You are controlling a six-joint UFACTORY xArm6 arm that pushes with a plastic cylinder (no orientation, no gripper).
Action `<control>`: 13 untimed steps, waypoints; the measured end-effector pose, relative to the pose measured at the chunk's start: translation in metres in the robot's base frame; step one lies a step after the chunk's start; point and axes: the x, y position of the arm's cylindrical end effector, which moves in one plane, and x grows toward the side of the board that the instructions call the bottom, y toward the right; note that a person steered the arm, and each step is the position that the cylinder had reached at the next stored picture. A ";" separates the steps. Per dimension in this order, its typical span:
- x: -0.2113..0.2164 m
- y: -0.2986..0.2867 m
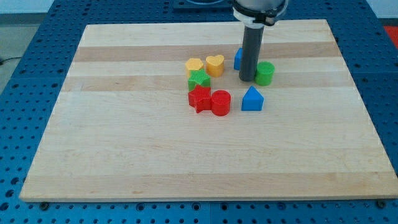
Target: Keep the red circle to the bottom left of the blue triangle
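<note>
The red circle lies near the board's middle, touching a red star-shaped block on its left. The blue triangle sits just to the circle's right, at about the same height in the view. My tip rests on the board above the blue triangle, just left of a green round block and in front of a second blue block that the rod partly hides.
A yellow heart and a yellow block lie above the red pair. A green block sits between them and the red star. The wooden board rests on a blue perforated table.
</note>
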 end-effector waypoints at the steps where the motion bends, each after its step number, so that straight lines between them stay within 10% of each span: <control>1: 0.000 0.007; 6: 0.022 -0.109; 13: 0.033 -0.061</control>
